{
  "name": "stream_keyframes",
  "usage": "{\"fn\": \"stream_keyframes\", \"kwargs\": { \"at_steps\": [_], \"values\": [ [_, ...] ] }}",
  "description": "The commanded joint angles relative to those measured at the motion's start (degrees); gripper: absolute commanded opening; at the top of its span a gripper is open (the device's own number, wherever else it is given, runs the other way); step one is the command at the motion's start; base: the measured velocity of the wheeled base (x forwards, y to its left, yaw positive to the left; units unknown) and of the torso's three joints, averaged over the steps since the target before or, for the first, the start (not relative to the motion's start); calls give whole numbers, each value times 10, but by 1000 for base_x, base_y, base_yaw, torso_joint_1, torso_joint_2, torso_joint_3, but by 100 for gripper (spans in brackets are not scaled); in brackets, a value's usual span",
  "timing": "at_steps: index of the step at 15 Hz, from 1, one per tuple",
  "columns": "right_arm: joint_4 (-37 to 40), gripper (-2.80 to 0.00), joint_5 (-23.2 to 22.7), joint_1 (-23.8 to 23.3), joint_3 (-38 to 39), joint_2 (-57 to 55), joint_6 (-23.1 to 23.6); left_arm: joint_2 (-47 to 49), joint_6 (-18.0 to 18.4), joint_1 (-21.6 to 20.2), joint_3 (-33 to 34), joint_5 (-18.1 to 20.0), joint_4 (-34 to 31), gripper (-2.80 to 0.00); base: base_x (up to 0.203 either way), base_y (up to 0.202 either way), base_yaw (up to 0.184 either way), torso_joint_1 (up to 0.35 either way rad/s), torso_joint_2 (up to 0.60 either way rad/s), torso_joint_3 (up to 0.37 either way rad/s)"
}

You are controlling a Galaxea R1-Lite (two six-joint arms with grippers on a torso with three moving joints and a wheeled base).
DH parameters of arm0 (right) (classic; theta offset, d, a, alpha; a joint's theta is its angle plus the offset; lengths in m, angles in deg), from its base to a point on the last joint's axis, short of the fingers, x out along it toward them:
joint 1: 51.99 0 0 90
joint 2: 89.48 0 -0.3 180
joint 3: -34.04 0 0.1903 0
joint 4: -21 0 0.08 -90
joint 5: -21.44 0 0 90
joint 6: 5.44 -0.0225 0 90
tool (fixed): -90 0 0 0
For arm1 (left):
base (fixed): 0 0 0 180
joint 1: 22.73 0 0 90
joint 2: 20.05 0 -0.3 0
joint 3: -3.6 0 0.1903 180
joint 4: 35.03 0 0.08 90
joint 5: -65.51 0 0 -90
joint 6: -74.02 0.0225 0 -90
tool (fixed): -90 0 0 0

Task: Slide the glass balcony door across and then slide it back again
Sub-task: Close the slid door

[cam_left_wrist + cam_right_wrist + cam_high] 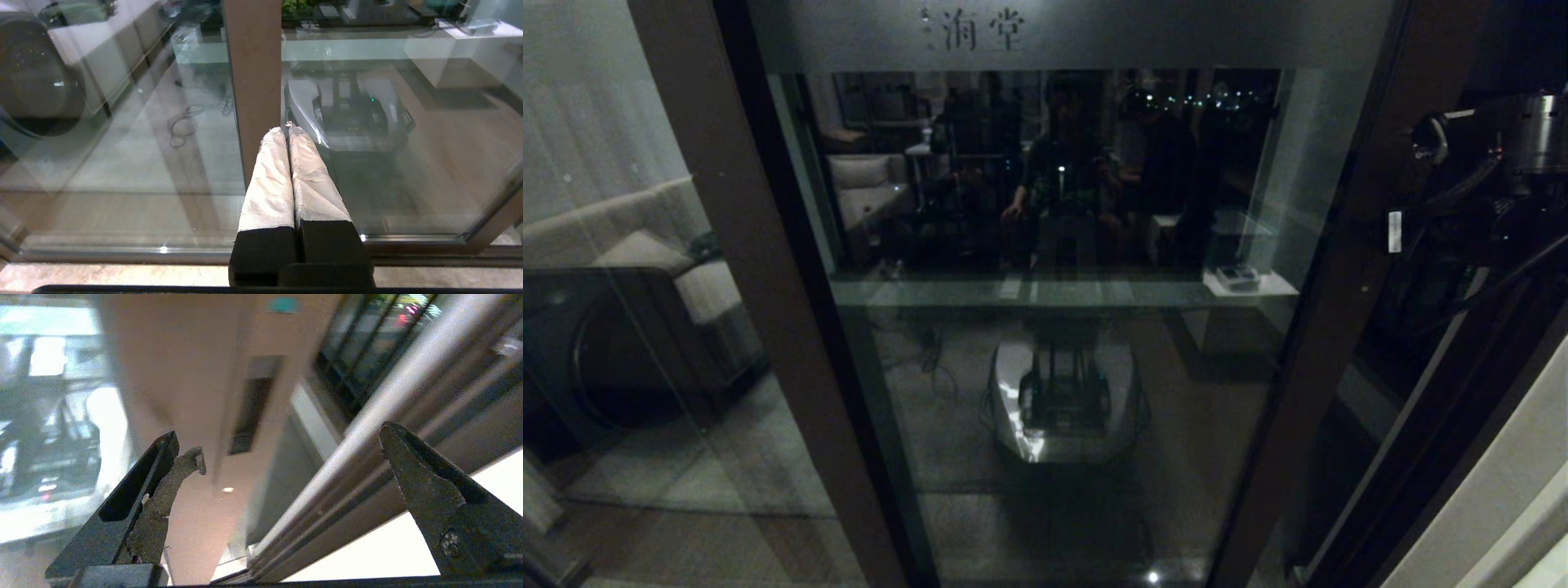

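At the left of the head view sits the fixed pane (621, 286) showing a sofa. The glass balcony door (1062, 327) fills the centre. The left hand (288, 130) is clenched on nothing, low before a door post. The right hand (282, 457), upper right, is spread wide beside the door's stile, grasping nothing.

The glass balcony door (1054, 327) stands directly ahead, the fixed pane (621, 327) to its left (overlapping behind).
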Motion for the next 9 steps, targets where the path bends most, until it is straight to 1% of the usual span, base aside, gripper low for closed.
{"fn": "stream_keyframes", "kwargs": {
  "at_steps": [1,3,6,7,9],
  "values": [
    [0,0,-7,-27,13,19,2,0,0,0,0,0,0,-280,0,0,0,0,0,0],
    [2,0,-26,-52,43,43,4,0,0,0,0,0,0,-280,0,0,0,0,0,0],
    [8,0,-73,-87,89,81,1,0,0,0,0,0,0,-280,0,0,0,0,0,0],
    [11,0,-82,-96,95,86,-2,0,0,0,0,0,0,-280,0,0,0,0,0,0],
    [33,0,-82,-106,87,86,-3,0,0,0,0,0,0,-280,0,0,0,0,0,0]
  ]
}}
